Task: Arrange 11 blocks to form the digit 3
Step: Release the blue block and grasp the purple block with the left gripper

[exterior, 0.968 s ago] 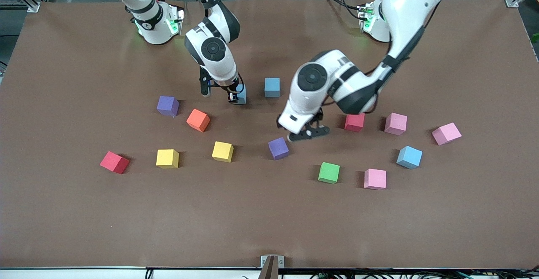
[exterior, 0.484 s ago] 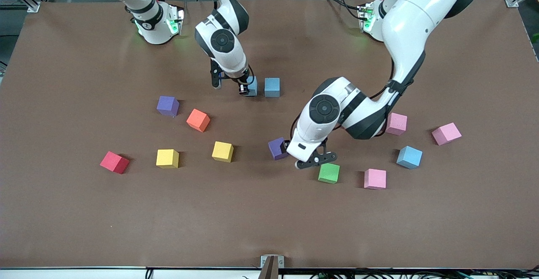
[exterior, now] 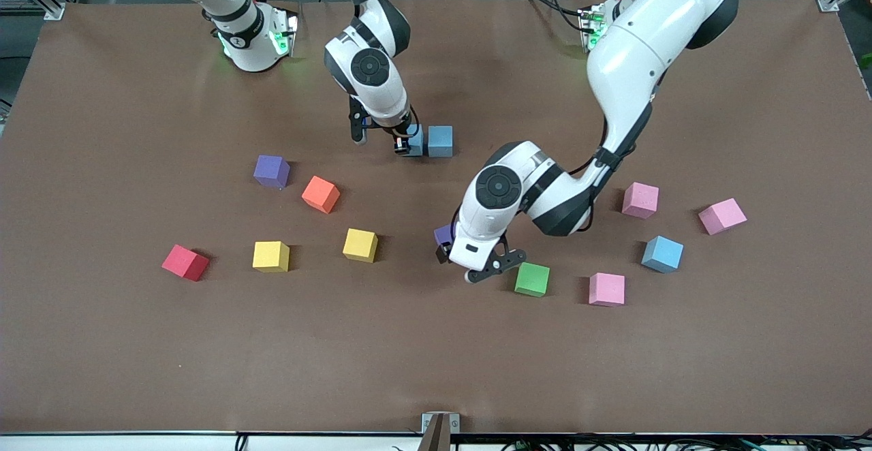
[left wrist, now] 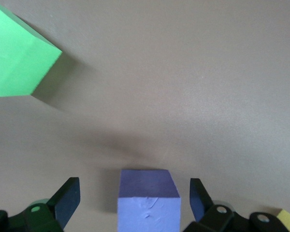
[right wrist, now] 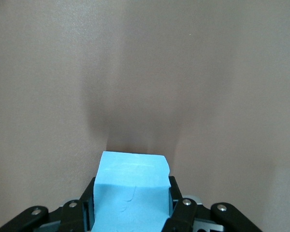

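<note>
Foam cubes in matte colours lie scattered over a brown table (exterior: 102, 342) in the front view, none yet forming a figure: a purple block (exterior: 271, 170) and an orange block (exterior: 321, 193) sit toward the right arm's end, with a red block (exterior: 184, 261) and two yellow blocks (exterior: 271, 256) (exterior: 360, 244) nearer the camera. The right gripper (exterior: 402, 143) clasps a light blue block (exterior: 415, 140) just beside a second blue block (exterior: 441, 141). The left gripper (exterior: 470, 263) is low over another purple block (exterior: 445, 235), largely hidden by the wrist, with a green block (exterior: 532, 279) just beside it. Pink blocks (exterior: 607, 289) (exterior: 641, 199) (exterior: 722, 216) and a third blue block (exterior: 662, 253) lie toward the left arm's end, and bare tabletop runs wide along the camera's edge. From the left wrist, the left gripper (left wrist: 134, 205) has its jaws spread wide, the purple block (left wrist: 149, 200) centred between the fingers (left wrist: 67, 200) with a gap on each side, and the green block (left wrist: 14, 55) well apart. From the right wrist, the right gripper (right wrist: 130, 203) is closed on the light blue block (right wrist: 133, 186), bare table ahead of it.
</note>
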Controlling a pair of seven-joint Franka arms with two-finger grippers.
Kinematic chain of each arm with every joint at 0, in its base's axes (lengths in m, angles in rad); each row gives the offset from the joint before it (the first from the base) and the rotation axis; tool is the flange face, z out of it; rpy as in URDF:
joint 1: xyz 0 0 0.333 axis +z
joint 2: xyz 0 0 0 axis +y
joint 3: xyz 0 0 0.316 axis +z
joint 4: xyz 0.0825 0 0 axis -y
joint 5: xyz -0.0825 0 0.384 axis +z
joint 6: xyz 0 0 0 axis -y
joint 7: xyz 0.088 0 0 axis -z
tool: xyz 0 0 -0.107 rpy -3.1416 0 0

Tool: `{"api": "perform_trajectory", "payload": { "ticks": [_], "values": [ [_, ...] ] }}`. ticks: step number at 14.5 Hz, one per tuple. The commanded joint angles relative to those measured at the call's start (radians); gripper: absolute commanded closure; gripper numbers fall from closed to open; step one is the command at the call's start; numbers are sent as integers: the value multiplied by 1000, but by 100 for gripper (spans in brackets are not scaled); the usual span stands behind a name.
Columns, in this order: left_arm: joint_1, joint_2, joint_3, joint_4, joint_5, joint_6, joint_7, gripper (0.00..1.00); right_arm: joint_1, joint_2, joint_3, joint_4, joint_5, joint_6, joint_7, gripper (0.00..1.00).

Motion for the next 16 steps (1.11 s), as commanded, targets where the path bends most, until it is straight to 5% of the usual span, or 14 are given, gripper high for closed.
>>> {"api": "perform_trajectory", "payload": {
  "ticks": [1, 8, 9, 13, 16],
  "values": [
    [-28, 40, 22, 56, 3, 9, -28, 0, 19, 8, -6, 13, 16, 4, 4, 99],
    [-66, 66, 23, 56, 3, 21, -101, 0, 20, 46, -8, 37, 10, 4, 4, 98],
    [-66, 66, 25, 55, 5, 21, -108, 5, 19, 54, -8, 47, 10, 4, 4, 98],
    [-72, 64, 26, 45, 5, 12, -146, 56, 20, 68, -8, 57, 10, 4, 4, 98],
    [-71, 38, 26, 42, 6, -55, -166, 80, 28, 68, -9, 62, 7, 4, 4, 98]
  ]
}}
